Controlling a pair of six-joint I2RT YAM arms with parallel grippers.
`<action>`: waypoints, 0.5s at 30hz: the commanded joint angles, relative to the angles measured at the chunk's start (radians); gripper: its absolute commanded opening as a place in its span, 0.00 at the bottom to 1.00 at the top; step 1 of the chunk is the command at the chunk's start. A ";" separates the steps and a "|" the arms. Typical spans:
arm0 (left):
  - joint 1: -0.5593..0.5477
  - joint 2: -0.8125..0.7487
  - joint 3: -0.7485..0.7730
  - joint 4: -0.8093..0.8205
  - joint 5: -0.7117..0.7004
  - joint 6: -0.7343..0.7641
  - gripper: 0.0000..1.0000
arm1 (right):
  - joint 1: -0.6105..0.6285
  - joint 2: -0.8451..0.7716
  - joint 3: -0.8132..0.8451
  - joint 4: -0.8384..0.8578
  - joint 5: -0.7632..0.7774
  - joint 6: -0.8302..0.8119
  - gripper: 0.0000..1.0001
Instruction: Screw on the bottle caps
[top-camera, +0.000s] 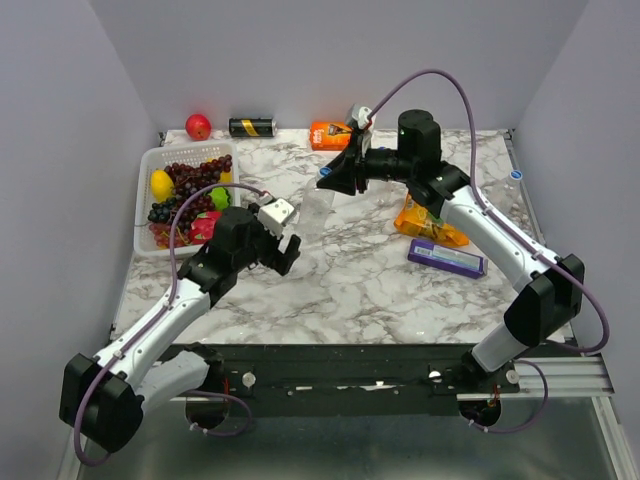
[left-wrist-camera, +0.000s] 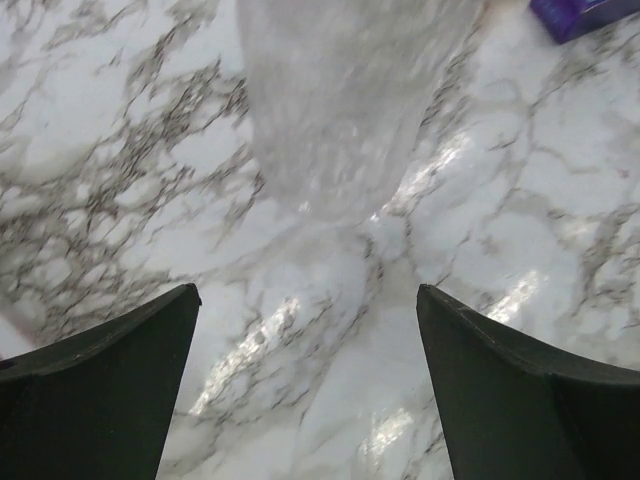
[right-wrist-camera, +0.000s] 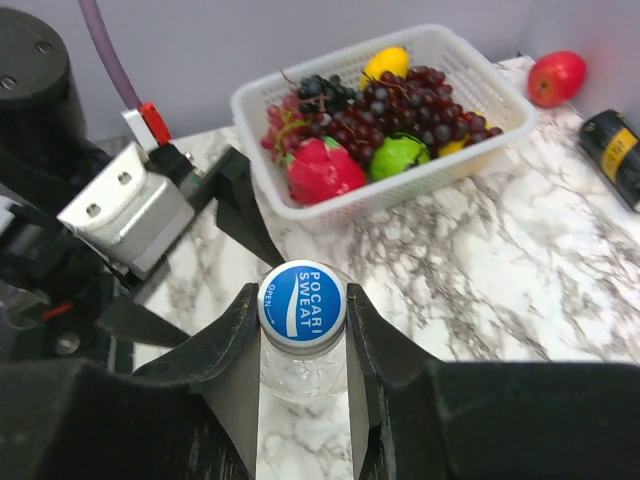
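Bottle upright, cap on top.

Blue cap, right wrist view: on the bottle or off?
On: blue cap sits on the bottle neck, right gripper closed around it. How tight: cannot tell.

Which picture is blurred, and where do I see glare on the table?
Left wrist view: the clear bottle is blurred, and bright glare streaks lie on the marble table. Right wrist view: the blue cap is sharp. Top view: even light, soft shadows.
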 joint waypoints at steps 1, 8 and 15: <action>0.076 -0.057 -0.032 -0.153 -0.131 0.096 0.99 | 0.000 0.022 -0.058 0.053 0.078 -0.178 0.09; 0.155 -0.113 -0.027 -0.222 -0.116 0.093 0.99 | 0.000 0.099 -0.086 0.096 0.192 -0.221 0.09; 0.227 -0.099 -0.018 -0.216 -0.098 0.072 0.99 | 0.000 0.183 -0.092 0.177 0.216 -0.213 0.11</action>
